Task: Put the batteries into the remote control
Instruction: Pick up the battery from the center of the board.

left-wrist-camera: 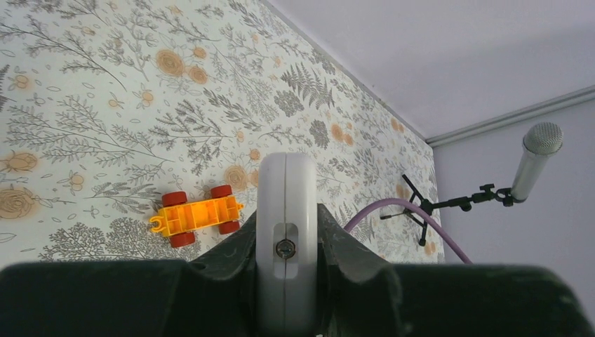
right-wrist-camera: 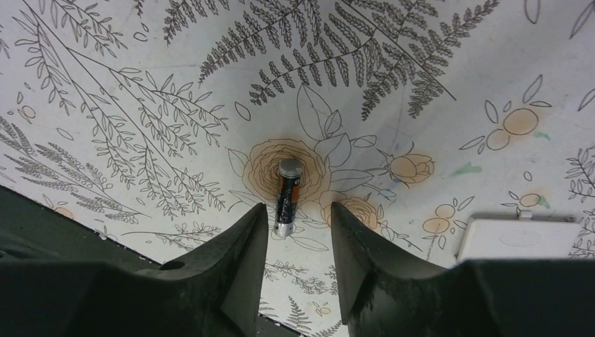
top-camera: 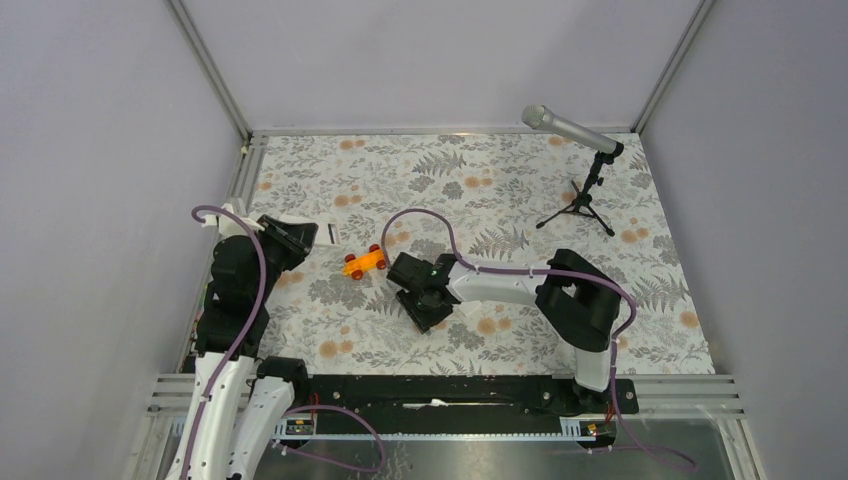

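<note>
My left gripper (left-wrist-camera: 285, 210) is shut on the remote control (left-wrist-camera: 286, 210), a white-grey handset held on its edge with a screw in its seam facing the camera. In the top view the left gripper (top-camera: 292, 240) is at the left of the mat, and the remote's end (top-camera: 331, 234) sticks out past it. My right gripper (right-wrist-camera: 298, 207) is open, low over the mat. The dark brown-black battery (right-wrist-camera: 288, 196) lies between and just ahead of its fingertips, closer to the left finger. In the top view the right gripper (top-camera: 418, 290) is at the mat's middle. The blue-purple battery is in the remote's open slot.
An orange toy car (top-camera: 364, 262) lies between the two grippers and also shows in the left wrist view (left-wrist-camera: 196, 216). A small flat white piece (right-wrist-camera: 519, 239) lies right of the right gripper. A microphone on a tripod (top-camera: 590, 165) stands at the back right.
</note>
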